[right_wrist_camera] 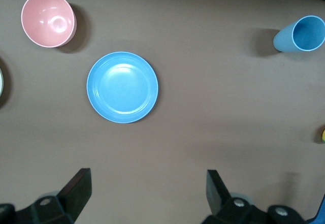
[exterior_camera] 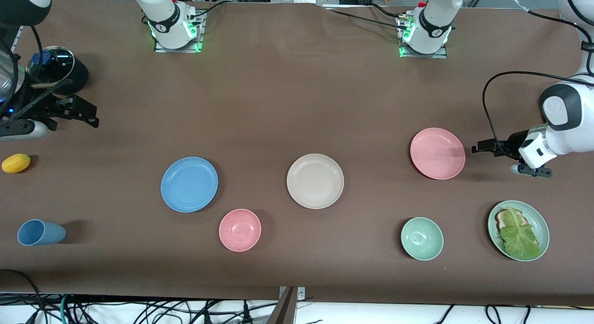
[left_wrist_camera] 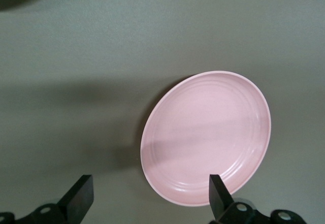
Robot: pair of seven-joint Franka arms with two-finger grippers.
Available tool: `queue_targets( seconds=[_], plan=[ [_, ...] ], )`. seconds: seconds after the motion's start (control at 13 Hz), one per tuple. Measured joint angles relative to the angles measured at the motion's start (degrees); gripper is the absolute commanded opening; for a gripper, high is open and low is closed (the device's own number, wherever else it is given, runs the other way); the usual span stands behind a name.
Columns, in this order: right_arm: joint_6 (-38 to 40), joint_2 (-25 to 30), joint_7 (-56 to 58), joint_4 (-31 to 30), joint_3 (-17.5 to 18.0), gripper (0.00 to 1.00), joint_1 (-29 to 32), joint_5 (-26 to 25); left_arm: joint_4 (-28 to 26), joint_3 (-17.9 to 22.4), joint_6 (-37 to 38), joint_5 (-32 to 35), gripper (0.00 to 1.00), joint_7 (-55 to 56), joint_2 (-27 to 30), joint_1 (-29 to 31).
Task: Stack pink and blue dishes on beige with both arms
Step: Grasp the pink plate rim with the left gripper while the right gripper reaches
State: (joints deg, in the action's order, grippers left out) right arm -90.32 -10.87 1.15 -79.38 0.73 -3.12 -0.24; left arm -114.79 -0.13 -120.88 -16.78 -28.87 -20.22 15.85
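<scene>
Brown cloth covers the table (exterior_camera: 287,96) under both arms. Just beside the left gripper (exterior_camera: 482,147), toward the table's middle, lies the pink plate (exterior_camera: 437,153); its fingers (left_wrist_camera: 219,193) are spread, one over the rim. Well off from the right gripper (exterior_camera: 86,117), whose fingers (right_wrist_camera: 76,186) also stand apart, lies the blue plate (exterior_camera: 189,184). Between both plates sits the beige plate (exterior_camera: 315,180). All look light, stiff and smooth; I would pinch each at its low rim.

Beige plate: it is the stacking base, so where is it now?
The flat round matte beige plate lies mid-table in the front view, between the sky blue plate and the salmon pink plate, neither touching it.
</scene>
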Motion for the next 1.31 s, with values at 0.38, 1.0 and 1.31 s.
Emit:
queue_targets(
  seconds=[0.38,1.0,1.31],
  plan=[
    [6.8,-8.2,0.0,12.7,-0.1,1.00,0.1,0.0,-6.4,0.0,-7.9,-4.8,1.00,-8.4,-0.3,0.1],
    [7.5,-15.0,0.0,13.4,0.3,1.00,0.5,0.3,-8.8,-0.2,-12.1,-8.2,1.00,-11.3,-1.8,-0.3],
    [7.1,-18.6,0.0,13.4,0.4,1.00,0.5,1.5,-8.9,-0.3,-14.5,-10.9,0.98,-13.4,-4.3,-1.7]
  ],
)
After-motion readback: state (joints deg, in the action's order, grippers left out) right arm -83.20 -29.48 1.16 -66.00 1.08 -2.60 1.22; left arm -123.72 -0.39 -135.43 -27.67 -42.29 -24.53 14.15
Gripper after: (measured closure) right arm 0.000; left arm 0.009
